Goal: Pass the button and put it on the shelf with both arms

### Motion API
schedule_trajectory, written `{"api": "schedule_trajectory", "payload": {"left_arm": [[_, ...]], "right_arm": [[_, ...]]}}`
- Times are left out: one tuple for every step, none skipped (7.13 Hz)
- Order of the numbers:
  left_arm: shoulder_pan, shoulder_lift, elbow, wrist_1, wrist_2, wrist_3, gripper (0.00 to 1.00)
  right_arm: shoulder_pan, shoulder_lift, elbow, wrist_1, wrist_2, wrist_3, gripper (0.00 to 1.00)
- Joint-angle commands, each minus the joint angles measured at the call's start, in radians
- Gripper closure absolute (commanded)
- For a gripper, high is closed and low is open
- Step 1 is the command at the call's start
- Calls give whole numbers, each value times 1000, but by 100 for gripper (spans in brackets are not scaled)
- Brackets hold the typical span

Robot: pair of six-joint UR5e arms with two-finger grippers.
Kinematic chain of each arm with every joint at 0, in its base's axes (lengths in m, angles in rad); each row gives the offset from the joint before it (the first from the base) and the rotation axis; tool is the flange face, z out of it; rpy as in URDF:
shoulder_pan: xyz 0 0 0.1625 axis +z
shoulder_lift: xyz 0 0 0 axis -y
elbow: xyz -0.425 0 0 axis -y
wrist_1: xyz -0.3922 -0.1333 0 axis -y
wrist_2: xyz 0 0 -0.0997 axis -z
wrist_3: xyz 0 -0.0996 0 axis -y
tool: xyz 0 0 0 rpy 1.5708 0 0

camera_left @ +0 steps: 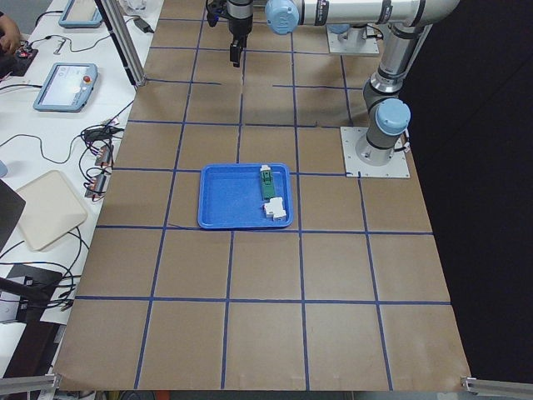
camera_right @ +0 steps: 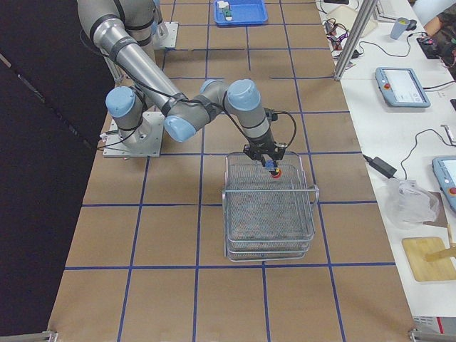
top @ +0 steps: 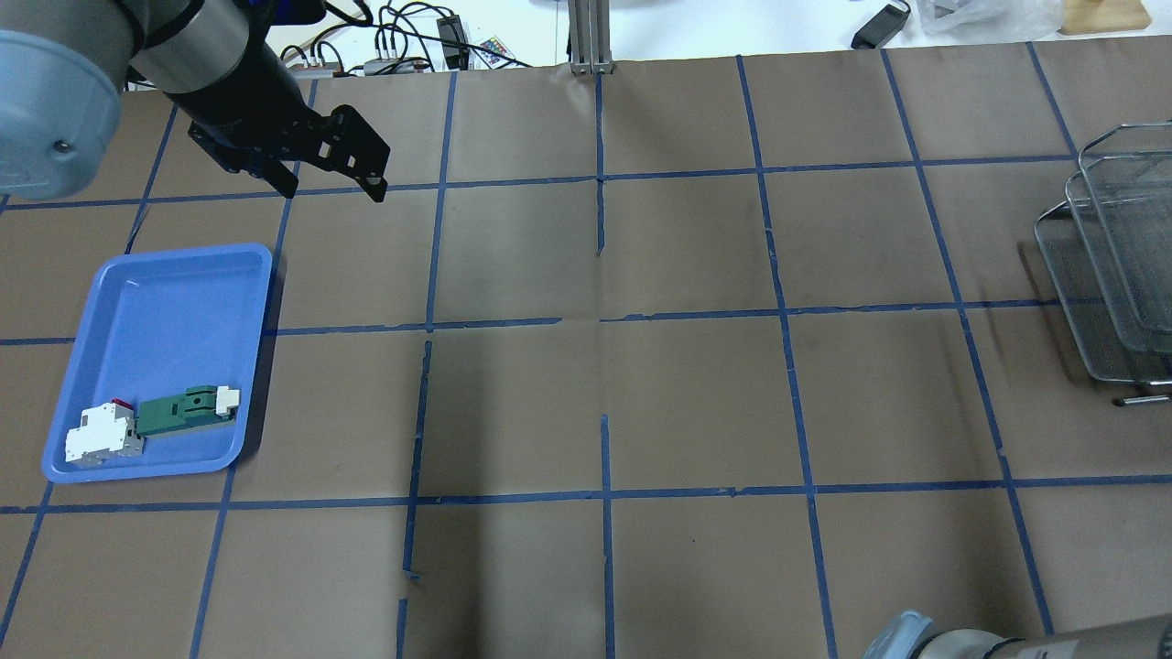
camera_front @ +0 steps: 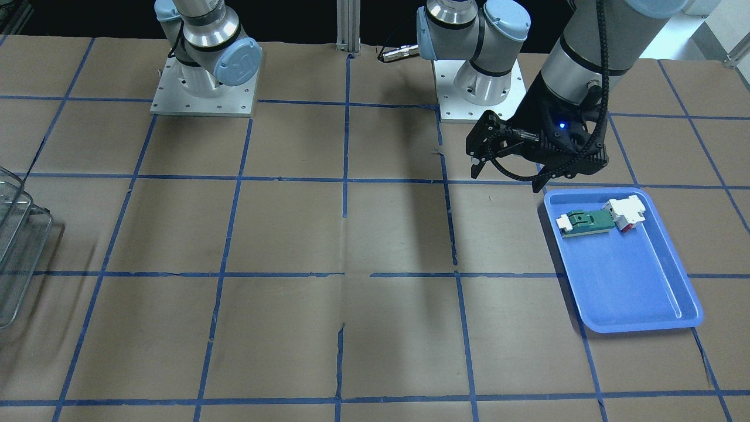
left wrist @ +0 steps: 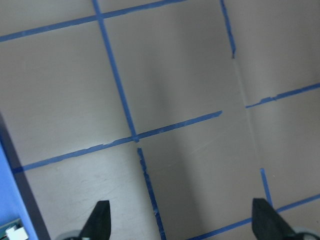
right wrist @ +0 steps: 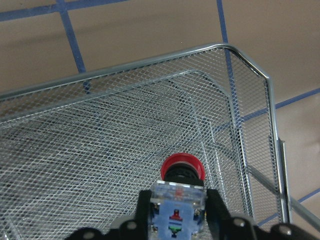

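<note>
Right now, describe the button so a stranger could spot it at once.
Find the wire shelf on the robot's right side; the right hand hangs over its top tier. Pinched in that hand is the button: red domed cap, black collar, clear bluish base, unlike the green and white parts in the blue tray.

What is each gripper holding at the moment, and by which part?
The right gripper holds the button by its clear base, above the shelf. The left gripper is open and empty.

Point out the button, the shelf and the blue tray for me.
button [right wrist: 183, 166], right wrist view, on its red cap.
shelf [right wrist: 125, 115], right wrist view, on its mesh wall.
blue tray [top: 165, 320], overhead view, on its bare floor.
</note>
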Motion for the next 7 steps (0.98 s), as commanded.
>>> {"api": "schedule_trajectory", "payload": {"left_arm": [[6,16,-8,10,8,-22,0],[9,14,-9,19,8,-19,0],[9,17,-9,17,17,-21,0],[7,17,-9,22,73,-22,0],[10,17,-9,22,95,-24,0],[10,14,-8,32,95,-25,0],[10,14,-9,40,95,-25,0]], "right_arm": [[-2,2,3,9,-2,12,23],[-2,2,3,15,-2,13,12],[-11,0,9,18,-3,13,8],[-37,0,12,19,0,12,7],[-57,-2,12,47,0,12,7],[-55,-24,-5,126,0,22,7],[-51,-72,-5,192,0,91,4]]}}
